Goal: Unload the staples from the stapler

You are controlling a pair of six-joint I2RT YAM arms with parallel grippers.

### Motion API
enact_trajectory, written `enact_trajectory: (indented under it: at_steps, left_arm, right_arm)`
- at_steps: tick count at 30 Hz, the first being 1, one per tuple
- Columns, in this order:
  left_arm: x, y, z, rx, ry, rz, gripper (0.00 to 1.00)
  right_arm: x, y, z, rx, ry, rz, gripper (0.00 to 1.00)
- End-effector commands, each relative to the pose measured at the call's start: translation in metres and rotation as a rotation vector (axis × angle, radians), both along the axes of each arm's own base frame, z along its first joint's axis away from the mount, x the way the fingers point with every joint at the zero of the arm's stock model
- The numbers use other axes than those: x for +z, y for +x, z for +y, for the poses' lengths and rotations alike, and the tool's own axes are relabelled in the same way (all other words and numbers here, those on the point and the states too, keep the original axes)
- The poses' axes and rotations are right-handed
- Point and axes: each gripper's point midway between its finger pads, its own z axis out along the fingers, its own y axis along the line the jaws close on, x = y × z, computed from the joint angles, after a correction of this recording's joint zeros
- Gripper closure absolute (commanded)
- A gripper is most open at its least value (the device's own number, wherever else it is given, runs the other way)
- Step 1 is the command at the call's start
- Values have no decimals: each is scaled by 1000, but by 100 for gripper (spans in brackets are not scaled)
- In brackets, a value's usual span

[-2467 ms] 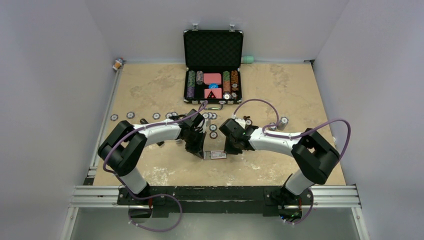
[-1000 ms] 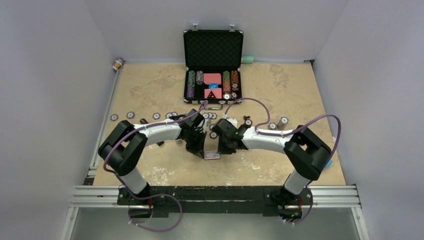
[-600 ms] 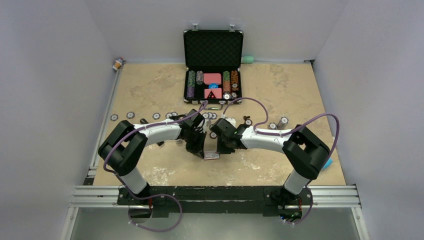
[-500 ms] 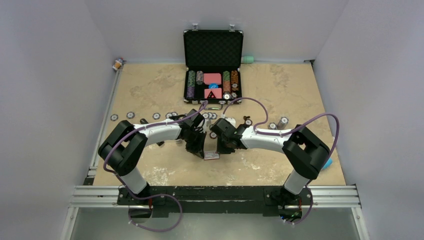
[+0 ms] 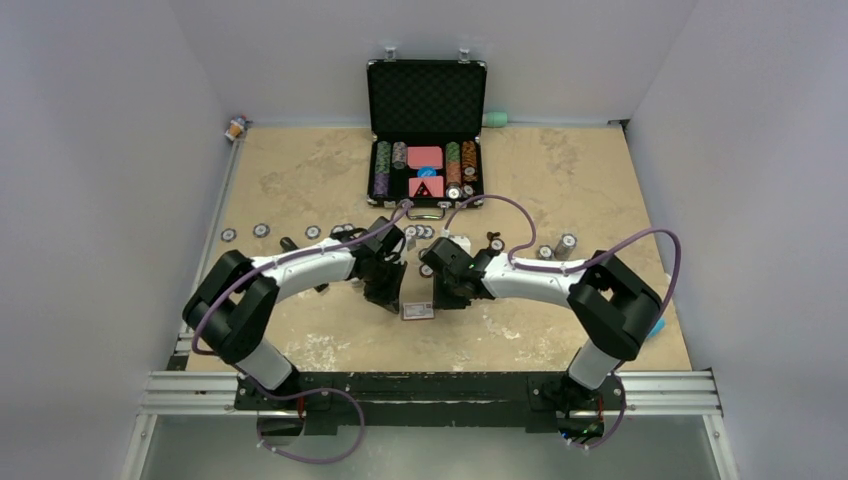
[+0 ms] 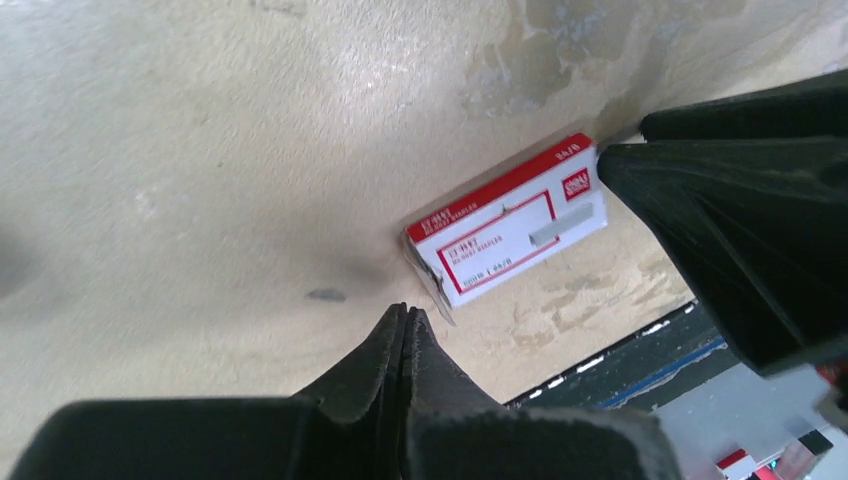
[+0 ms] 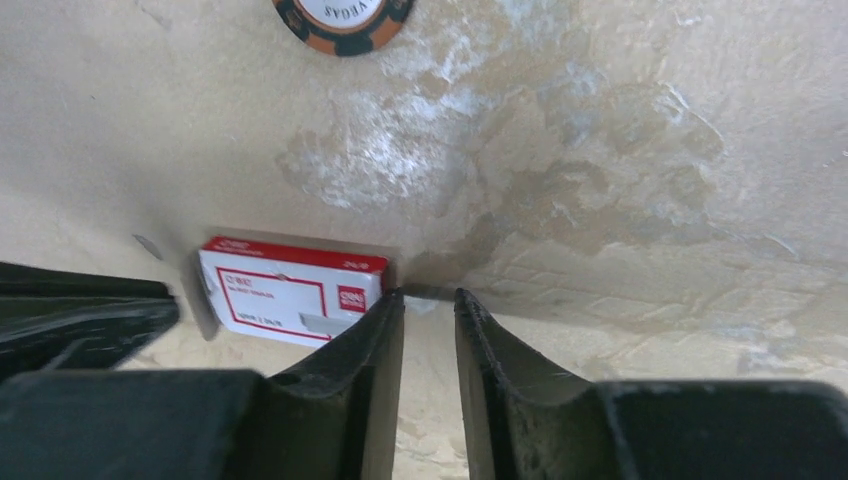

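1. The left fingers (image 6: 395,350) are pressed closed on nothing, with the tips just beside a red-and-white staple box (image 6: 505,235).
2. The right fingers (image 7: 375,340) are parted slightly and are empty, at the other end of the box.
3. The stapler cannot be made out surely; it is held by neither.
4. It is judged that the stapler should be located first, then pinned flat on the table (image 6: 200,150) and opened gently.

We see a small white cardboard box (image 6: 505,225) with red border and red lettering, on a mottled beige-tan stone-look tabletop (image 5: 560,170). Round poker chip (image 7: 343,15): orange-black striped rim, white face. Left gripper (image 6: 405,318) and right gripper (image 7: 428,300) are matte black. Looping cables (image 5: 497,197) are purple.
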Motion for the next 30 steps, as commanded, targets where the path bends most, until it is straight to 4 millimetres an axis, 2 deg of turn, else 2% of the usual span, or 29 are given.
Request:
enact_trajectory:
  at_steps: [1,3,4,7,9,12,15,17,19,24,29,30]
  left_arm:
    - [31,7,11,3,11,-111,100]
    - [45,8,15,12,7,-152,99]
    - [52,9,18,19,6,-172,94]
    - [75,10,33,46,30,-244,62]
    - [91,11,44,69,46,-288,51]
    - [111,10,61,103,84,-340,42]
    - [130,10,76,148,114,-385,33]
    - [143,8,83,174,110,-407,27]
    - [156,5,86,196,97,-418,23]
    - [182,-5,97,289,49,-448,17]
    - [196,-8,103,360,-29,-523,1]
    - [198,-8,104,381,-43,-537,0]
  right_arm:
    - [22,0,-10,37,-46,-40,67]
    - [38,7,-10,44,-52,-76,63]
    - [46,10,-11,44,-57,-92,61]
    - [76,21,-8,51,-49,-154,56]
    - [97,28,-5,58,-40,-196,49]
    - [130,39,1,80,-14,-268,37]
    - [164,51,9,114,14,-352,31]
    - [186,60,14,125,26,-408,13]
    - [208,67,18,141,41,-459,2]
    - [266,79,39,225,131,-592,1]
    - [331,80,58,292,285,-751,1]
    - [343,79,59,296,316,-778,1]
